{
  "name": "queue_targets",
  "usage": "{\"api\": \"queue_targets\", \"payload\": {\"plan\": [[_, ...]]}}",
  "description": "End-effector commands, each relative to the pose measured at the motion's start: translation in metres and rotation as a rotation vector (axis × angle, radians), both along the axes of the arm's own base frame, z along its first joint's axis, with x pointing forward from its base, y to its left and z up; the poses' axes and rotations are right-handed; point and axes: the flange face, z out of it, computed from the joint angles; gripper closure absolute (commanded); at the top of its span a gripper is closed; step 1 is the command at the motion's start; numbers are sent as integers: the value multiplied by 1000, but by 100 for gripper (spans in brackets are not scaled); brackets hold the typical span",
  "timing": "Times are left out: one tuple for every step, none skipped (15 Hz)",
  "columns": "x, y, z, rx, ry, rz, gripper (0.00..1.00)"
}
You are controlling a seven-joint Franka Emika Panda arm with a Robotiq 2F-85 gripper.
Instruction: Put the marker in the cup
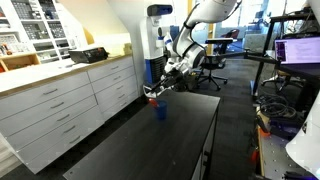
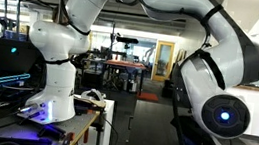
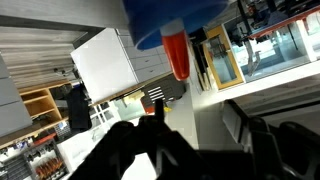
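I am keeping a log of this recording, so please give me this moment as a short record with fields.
table: black, long
cup: blue, upright near the table's far end
marker: reddish stick at the cup's edge in the wrist view; in or out unclear
fingers: dark, close to the cup; open or shut unclear
drawers: white, beside the table
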Motion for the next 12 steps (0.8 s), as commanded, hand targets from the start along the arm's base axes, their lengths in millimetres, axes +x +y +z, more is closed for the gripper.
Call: {"api": "queue_targets", "payload": {"plan": [[2,-1,1,8,-21,17,7],[2,-1,3,9,-23,15,1],[2,-2,6,8,-27,14,1],[2,-2,9,8,-30,12,0],[1,-2,13,9,-35,11,0],[1,-1,18,8,-40,11,0],[1,-1,21,7,-44,11,0],[1,0,26,5,-47,10,0],[1,1,30,3,-50,11,0],[2,2,33,1,-53,11,0],[1,2,37,-3,-56,11,0],[2,2,42,-5,-61,9,0]]}}
